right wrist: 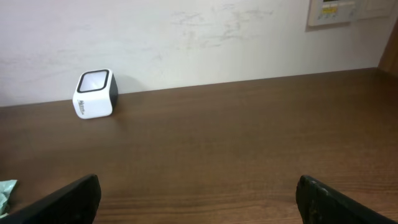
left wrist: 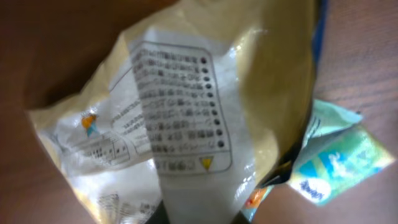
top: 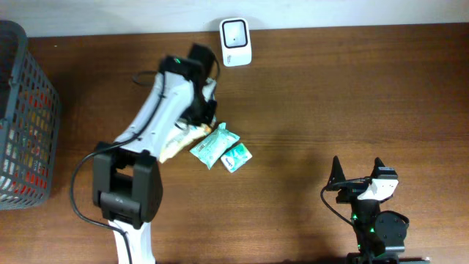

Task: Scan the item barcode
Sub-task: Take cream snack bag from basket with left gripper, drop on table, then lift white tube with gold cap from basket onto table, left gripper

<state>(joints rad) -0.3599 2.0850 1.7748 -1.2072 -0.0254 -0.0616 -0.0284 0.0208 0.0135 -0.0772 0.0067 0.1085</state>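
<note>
the brown tabletop fills the overhead view. a dark wire basket stands at its left edge. the white left arm reaches from the near side toward the far middle, bent over a small heap of packets.

the yellow bag is held in the left fingers, above the tabletop. in the left wrist view the yellow bag takes up nearly the whole picture, its white printed back panel facing the camera. the fingers are hidden or blurred there.

a teal packet lies to the bag's right, and a smaller teal packet lies just right of that one.

the white scanner sits at the far edge by the wall, well apart from the bag.

the right fingers are spread wide with nothing between them, at the near right, pointing toward the far wall, well right of the scanner.
</note>
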